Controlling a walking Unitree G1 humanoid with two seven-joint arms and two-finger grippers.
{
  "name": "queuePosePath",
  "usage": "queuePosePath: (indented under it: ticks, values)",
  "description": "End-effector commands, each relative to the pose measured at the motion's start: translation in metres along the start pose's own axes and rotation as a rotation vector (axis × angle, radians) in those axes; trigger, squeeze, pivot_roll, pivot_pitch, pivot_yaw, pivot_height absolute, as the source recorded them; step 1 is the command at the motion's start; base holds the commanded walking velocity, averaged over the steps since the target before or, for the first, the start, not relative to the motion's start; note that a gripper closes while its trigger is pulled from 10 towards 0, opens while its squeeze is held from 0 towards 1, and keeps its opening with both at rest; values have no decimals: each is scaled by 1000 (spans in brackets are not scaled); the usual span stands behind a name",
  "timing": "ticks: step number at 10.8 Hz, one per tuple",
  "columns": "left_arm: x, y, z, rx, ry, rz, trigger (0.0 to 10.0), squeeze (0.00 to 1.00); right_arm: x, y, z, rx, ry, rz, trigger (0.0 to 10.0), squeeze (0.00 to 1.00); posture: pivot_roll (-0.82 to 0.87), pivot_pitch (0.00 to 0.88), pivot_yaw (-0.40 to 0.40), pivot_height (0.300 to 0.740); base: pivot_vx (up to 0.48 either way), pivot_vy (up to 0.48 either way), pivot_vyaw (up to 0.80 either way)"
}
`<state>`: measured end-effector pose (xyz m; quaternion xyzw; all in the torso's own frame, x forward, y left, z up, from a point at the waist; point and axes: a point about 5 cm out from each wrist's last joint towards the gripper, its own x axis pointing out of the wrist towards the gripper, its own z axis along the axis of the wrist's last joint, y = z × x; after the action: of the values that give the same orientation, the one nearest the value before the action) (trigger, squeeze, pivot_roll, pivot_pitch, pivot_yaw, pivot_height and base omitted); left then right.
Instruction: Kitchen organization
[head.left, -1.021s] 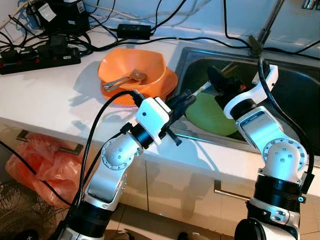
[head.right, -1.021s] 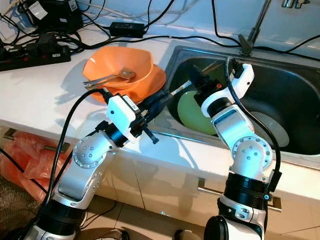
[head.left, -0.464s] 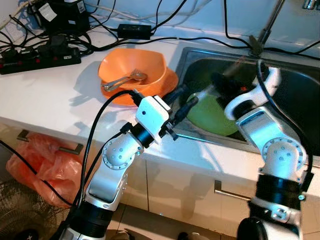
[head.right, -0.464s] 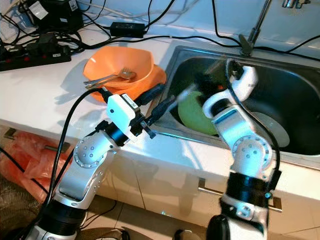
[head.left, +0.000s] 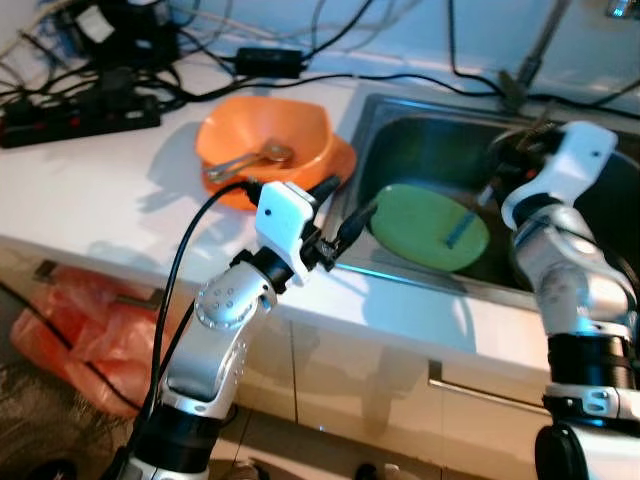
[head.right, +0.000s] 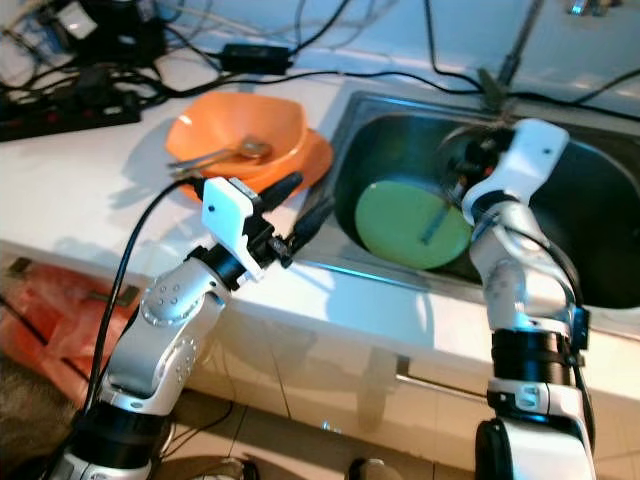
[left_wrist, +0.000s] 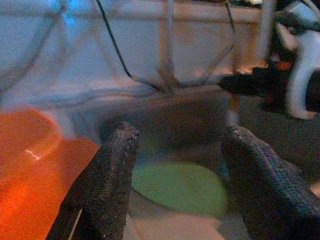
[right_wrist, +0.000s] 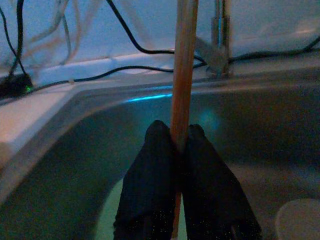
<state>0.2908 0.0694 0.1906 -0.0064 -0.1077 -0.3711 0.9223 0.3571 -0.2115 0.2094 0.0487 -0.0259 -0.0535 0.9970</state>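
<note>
Right gripper (right_wrist: 175, 145) raised from green plate (head.left: 428, 227), fingers clamping wooden chopstick (right_wrist: 183, 65), left gripper (left_wrist: 177, 150) fingers spread

the sink (head.left: 400, 120) basin is the landmark: its floor is taken by the green plate (head.left: 428, 226). right gripper (right_wrist: 175, 145), clamped on a wooden stick (right_wrist: 183, 75), sits over its far side. left gripper (left_wrist: 177, 160), fingers spread, blocks its near left rim. left of it, the orange bowl (head.left: 265, 135) crowds the counter; cables (head.left: 300, 75) run behind.
</note>
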Motion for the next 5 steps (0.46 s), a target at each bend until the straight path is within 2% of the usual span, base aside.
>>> queuePosePath:
  ticks: [1,2,3,4,5]
  values:
    - [0,-10,-10,-71,82,-77,10000,1000,3,3,1,-150,-37,26,0,0,34,114,-4,740,0,0,0]
    - [-2,-15,-14,-101,109,-114,10000,1000,5,5,-7,-297,-48,68,0,0,36,114,0,740,0,0,0]
    - [-2,-17,-15,-99,120,-135,10000,1000,7,4,-13,-342,-34,81,0,0,36,114,0,740,0,0,0]
    - [-3,-23,-16,-105,146,-173,10000,1000,8,-2,-32,-607,4,111,0,0,36,114,0,740,0,0,0]
    - [-4,-21,-14,-100,150,-168,10000,1000,9,-7,-37,-707,14,111,0,0,42,117,2,740,0,0,0]
